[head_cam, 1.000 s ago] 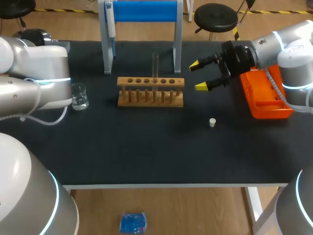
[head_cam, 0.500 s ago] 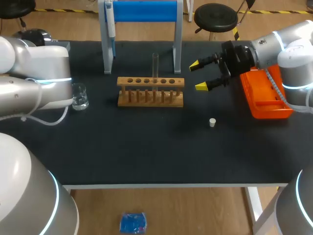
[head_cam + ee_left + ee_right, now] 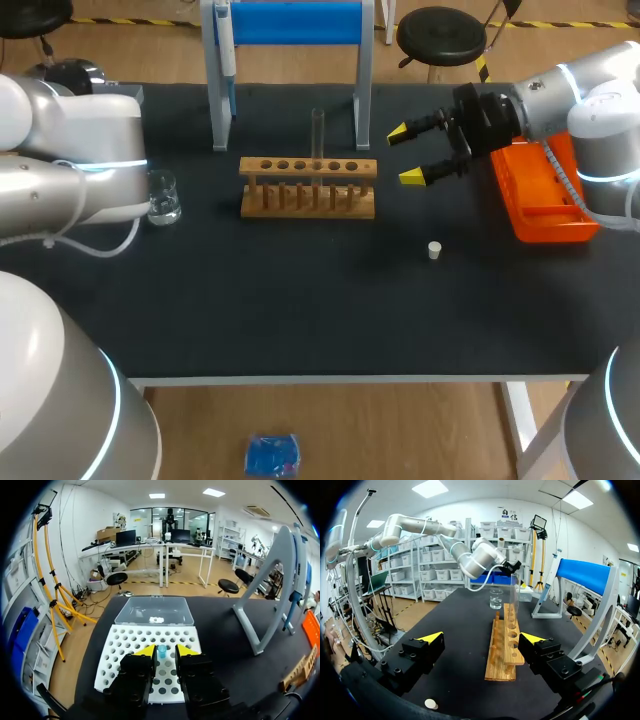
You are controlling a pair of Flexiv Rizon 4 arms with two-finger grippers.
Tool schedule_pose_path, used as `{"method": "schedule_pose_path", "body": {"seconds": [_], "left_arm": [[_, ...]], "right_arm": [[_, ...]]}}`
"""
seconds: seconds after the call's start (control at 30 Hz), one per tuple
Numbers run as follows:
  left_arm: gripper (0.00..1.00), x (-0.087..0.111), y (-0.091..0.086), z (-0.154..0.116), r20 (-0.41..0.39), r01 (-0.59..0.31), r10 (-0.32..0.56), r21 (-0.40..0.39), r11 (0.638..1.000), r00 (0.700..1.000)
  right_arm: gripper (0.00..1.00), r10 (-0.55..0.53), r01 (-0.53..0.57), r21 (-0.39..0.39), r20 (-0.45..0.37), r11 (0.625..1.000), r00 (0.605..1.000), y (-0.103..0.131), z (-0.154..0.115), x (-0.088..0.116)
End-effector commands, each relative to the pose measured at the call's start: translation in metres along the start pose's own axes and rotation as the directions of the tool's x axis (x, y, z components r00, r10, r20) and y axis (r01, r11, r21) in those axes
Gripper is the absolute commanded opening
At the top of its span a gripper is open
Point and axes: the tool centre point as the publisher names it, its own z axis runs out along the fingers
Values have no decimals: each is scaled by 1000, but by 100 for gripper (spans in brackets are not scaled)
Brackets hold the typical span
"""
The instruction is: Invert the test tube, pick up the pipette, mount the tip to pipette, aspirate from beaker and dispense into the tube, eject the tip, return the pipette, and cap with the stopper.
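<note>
Standing upright in the rack [image 3: 308,190], the tube [image 3: 318,130] has its long axis vertical. It sits in one of the rack's middle holes, toward the far edge of the worktop [image 3: 300,310] and about midway along it.

The right hand [image 3: 405,155] hovers just off the rack's right end, level with the tube, and points leftward at it. Its fingers are wide apart and hold nothing. One yellow tip lies toward the far edge and the other toward the near edge, so the gap runs crosswise to the tube.

From the right wrist, the tube [image 3: 513,600] rises ahead of the hand, nearer one finger than the middle of the gap. The rack [image 3: 504,647] runs lengthwise away from the hand.

The left hand [image 3: 166,651] is over a white tip tray [image 3: 120,650] near the worktop's left end, well apart from the tube. Its fingers show only a narrow gap, with a small pale-blue object between them.

I judge the right arm to be the nearer one for the inverting. It would need a short approach leftward and a small sideways correction to centre the tube between the fingers.
</note>
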Motion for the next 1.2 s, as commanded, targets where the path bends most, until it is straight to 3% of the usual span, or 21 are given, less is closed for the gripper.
{"method": "schedule_pose_path", "body": {"seconds": [0.03, 1.0, 1.2], "left_arm": [[22, 1, 0, 3, 5, 0, 0, -6, 1000, 1000], [22, -1, -3, 6, 11, -11, 12, -8, 1000, 1000], [17, -1, -3, 8, 9, -12, 12, -10, 1000, 1000]], "right_arm": [[100, 0, 0, 2, -2, 1000, 1000, 0, -1, 0], [100, 0, 0, 2, -2, 1000, 1000, 0, -1, 0], [100, 0, 0, 2, -2, 1000, 1000, 0, -1, 0]]}}
